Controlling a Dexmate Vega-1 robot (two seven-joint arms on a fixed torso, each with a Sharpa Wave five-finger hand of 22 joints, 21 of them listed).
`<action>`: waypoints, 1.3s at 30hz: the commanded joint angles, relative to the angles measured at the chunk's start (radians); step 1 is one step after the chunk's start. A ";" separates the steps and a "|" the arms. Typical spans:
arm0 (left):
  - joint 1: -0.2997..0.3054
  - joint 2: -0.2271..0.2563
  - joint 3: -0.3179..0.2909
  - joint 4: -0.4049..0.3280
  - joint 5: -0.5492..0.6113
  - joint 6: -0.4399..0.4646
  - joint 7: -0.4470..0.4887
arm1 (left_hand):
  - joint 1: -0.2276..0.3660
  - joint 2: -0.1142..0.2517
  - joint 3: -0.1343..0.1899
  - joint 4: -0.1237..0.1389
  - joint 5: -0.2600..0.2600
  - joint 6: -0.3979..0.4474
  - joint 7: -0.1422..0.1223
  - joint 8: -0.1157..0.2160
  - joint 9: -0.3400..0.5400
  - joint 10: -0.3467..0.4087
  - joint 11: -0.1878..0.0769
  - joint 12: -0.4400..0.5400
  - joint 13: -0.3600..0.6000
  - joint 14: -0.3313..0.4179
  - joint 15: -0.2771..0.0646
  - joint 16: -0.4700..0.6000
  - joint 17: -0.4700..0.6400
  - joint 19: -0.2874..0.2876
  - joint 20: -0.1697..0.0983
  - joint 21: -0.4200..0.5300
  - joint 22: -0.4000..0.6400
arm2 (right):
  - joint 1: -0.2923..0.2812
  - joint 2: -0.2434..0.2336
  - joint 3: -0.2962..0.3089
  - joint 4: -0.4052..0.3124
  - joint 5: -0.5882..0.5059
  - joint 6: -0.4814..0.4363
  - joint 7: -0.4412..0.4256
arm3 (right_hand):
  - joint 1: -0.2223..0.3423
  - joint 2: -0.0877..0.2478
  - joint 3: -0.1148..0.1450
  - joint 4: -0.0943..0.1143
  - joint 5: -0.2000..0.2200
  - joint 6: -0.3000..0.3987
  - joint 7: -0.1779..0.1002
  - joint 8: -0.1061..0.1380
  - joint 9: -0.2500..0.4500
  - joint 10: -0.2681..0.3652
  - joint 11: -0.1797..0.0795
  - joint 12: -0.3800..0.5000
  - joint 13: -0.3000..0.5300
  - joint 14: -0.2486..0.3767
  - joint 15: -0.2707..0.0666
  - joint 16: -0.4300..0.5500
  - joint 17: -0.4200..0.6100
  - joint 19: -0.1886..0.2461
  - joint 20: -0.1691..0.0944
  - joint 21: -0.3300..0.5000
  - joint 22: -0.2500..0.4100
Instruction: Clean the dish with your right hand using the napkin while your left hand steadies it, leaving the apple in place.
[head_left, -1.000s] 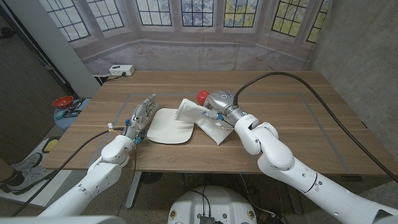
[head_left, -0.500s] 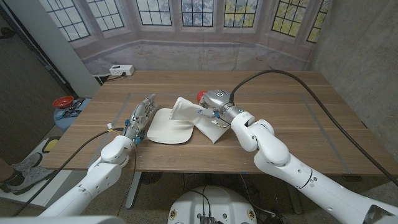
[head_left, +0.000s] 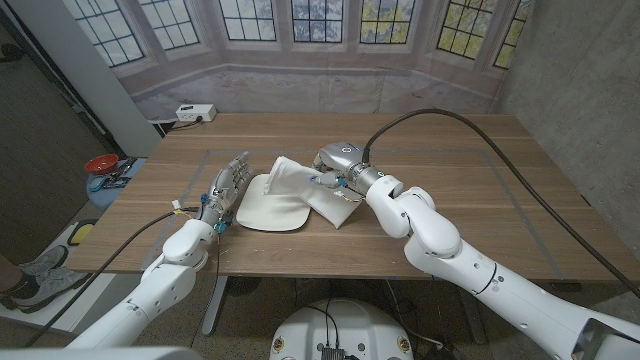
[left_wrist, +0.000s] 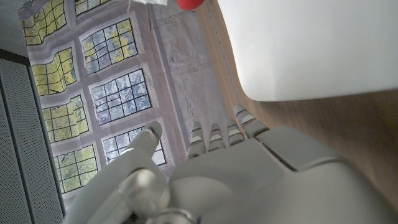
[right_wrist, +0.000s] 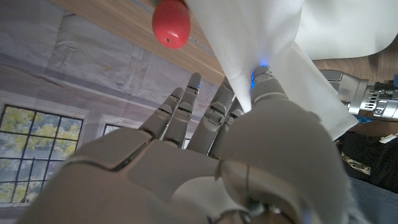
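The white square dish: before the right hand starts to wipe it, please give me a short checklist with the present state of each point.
1. White cloth napkin is held by the right hand: ok, a finger pinches it in the right wrist view.
2. Napkin reaches the white square dish: ok, it overlaps the dish's right edge.
3. Left hand steadies the dish: not ok, it stands beside the left edge with fingers extended; contact cannot be told.
4. Red apple lies off the dish, on the wooden table: ok.
5. Dirt on the dish: cannot tell, the visible surface looks plain white.
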 joint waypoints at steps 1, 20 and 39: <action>0.011 0.000 -0.005 -0.008 0.000 -0.005 0.006 | 0.015 0.000 -0.004 -0.003 -0.002 0.001 0.000 -0.001 0.003 -0.001 0.003 -0.001 0.005 -0.001 0.006 0.002 0.002 0.001 0.004 -0.001 0.002 | 0.040 0.018 -0.022 0.028 0.031 0.021 -0.013 | 0.002 0.012 -0.003 0.000 -0.003 0.014 -0.017 0.000 0.002 -0.007 0.002 -0.004 0.004 -0.009 -0.153 0.007 0.003 -0.002 -0.041 -0.001 0.001; 0.021 -0.001 -0.013 -0.004 -0.009 -0.020 -0.003 | 0.017 0.001 -0.004 -0.004 -0.001 0.001 0.000 -0.001 0.003 -0.001 0.003 -0.001 0.005 0.000 0.006 0.002 0.003 0.001 0.004 0.000 0.002 | 0.094 0.058 -0.061 0.062 0.046 0.033 -0.019 | 0.002 0.020 -0.014 -0.001 -0.016 0.002 -0.016 -0.004 0.004 -0.014 0.003 -0.006 0.003 -0.012 -0.151 0.009 0.002 -0.003 -0.039 0.000 0.001; 0.072 0.016 -0.045 -0.043 -0.011 -0.035 0.023 | 0.018 -0.001 -0.007 -0.003 -0.002 -0.002 -0.001 -0.003 0.003 -0.001 0.003 -0.001 0.005 -0.001 0.005 0.001 0.003 0.000 0.005 -0.001 0.002 | 0.164 0.110 -0.113 0.181 0.093 0.057 -0.057 | 0.002 0.028 -0.021 -0.002 -0.024 -0.002 -0.015 -0.005 0.005 -0.019 0.003 -0.005 0.005 -0.016 -0.151 0.009 0.000 -0.004 -0.038 -0.001 0.001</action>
